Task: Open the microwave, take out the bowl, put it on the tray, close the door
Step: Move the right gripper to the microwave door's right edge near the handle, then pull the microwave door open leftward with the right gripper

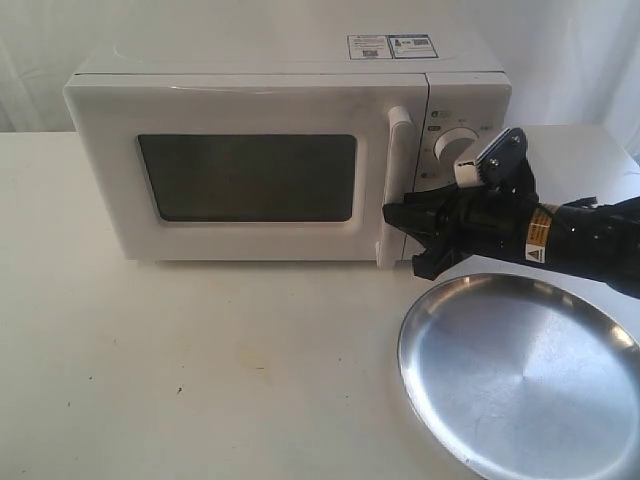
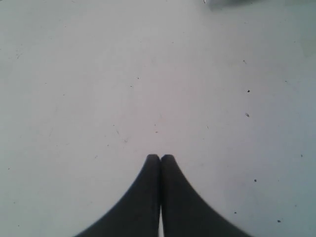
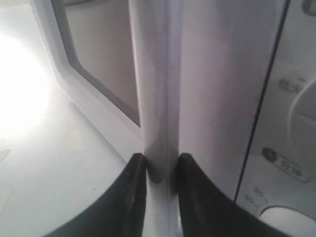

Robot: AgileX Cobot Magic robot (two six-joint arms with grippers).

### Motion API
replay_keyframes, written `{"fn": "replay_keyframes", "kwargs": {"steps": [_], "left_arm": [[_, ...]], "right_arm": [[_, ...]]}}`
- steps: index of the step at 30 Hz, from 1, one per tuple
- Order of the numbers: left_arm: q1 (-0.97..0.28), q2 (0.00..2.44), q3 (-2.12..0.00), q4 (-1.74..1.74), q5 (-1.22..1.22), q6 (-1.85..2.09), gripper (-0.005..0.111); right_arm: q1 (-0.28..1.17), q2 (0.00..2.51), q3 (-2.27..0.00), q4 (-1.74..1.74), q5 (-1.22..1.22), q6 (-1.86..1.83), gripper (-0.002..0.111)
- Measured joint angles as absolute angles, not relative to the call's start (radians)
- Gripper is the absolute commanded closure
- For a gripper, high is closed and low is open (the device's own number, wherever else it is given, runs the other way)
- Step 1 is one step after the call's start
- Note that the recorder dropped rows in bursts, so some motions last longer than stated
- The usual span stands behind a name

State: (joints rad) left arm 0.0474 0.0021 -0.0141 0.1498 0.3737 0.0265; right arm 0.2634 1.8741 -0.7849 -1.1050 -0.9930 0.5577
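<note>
Right now the microwave (image 1: 280,150) stands along the rear edge of the worktop (image 1: 200,360), its door (image 1: 240,110) lying flat against the front. The right gripper (image 1: 400,225) reaches in from the right edge, its fingers (image 3: 136,182) pinching the lower end of the vertical handle (image 1: 398,150), one on each side of the bar. The tray (image 1: 520,380) lies bare at the front right corner, just beneath that arm. The left gripper (image 2: 160,160) hangs over plain worktop, fingertips pressed together.
</note>
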Motion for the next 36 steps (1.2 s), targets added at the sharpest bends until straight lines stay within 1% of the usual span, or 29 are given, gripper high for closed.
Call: {"fn": "replay_keyframes", "kwargs": {"steps": [25, 26, 27, 29, 30, 36], "left_arm": [[0.047, 0.002, -0.014, 0.150, 0.374, 0.027, 0.107], [0.047, 0.002, -0.014, 0.150, 0.374, 0.027, 0.107], [0.047, 0.002, -0.014, 0.150, 0.374, 0.027, 0.107], [0.047, 0.002, -0.014, 0.150, 0.374, 0.027, 0.107], [0.047, 0.002, -0.014, 0.150, 0.374, 0.027, 0.107], [0.047, 0.002, -0.014, 0.152, 0.374, 0.027, 0.107]], "right_arm": [[0.257, 1.867, -0.799, -1.174, -0.976, 0.654, 0.108], [0.257, 1.859, -0.799, -1.203, -0.974, 0.662, 0.108], [0.256, 1.843, -0.789, -1.313, -1.003, 0.667, 0.108], [0.279, 1.811, -0.755, -1.548, -1.133, 0.671, 0.108], [0.293, 1.801, -0.738, -1.588, -1.167, 0.656, 0.108], [0.302, 1.769, -0.708, -1.566, -1.124, 0.666, 0.108]]}}
